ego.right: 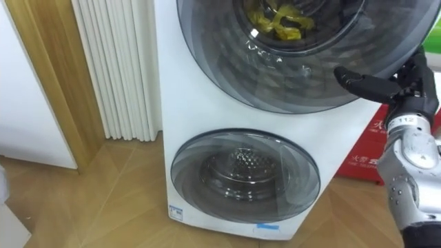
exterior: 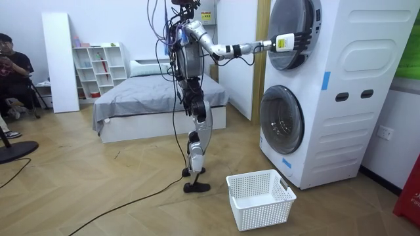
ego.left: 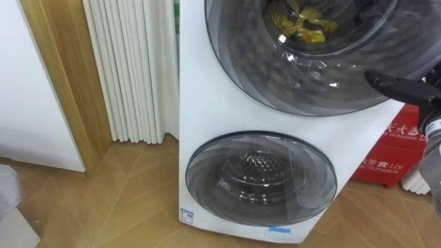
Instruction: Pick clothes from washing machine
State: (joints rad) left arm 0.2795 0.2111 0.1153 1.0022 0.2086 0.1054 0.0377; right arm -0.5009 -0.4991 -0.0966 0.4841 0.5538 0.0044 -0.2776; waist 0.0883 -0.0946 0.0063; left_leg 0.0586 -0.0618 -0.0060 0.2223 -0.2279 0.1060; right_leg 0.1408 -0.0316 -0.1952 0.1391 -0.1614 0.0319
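The robot's right hand, nearest the lens at the right edge of the eye views, reaches in with its dark fingers stretched out almost straight and loosely spread. They point to the left and lie against the right rim of the upper door of a stacked white washing machine, and they hold nothing.

From the left, the eye views take in a white wall panel, a light wooden frame and a white ribbed panel that stands on the wood floor and reaches up to the machine's side. Behind the smoky glass of the upper door, yellow clothes lie crumpled inside the drum, above and to the left of the fingertips. Whether that door is latched or ajar cannot be told. Below it, the lower door is closed over a bare metal drum. A red box stands on the floor past the machine's right corner.

In the room view, a person sits at the far left, with a white shelf unit and a grey-covered bed beyond. The robot stands upright between the bed and the machine, one arm raised level to the upper door. A white slatted laundry basket sits on the floor just before the machine's foot, to the right of the robot's feet.
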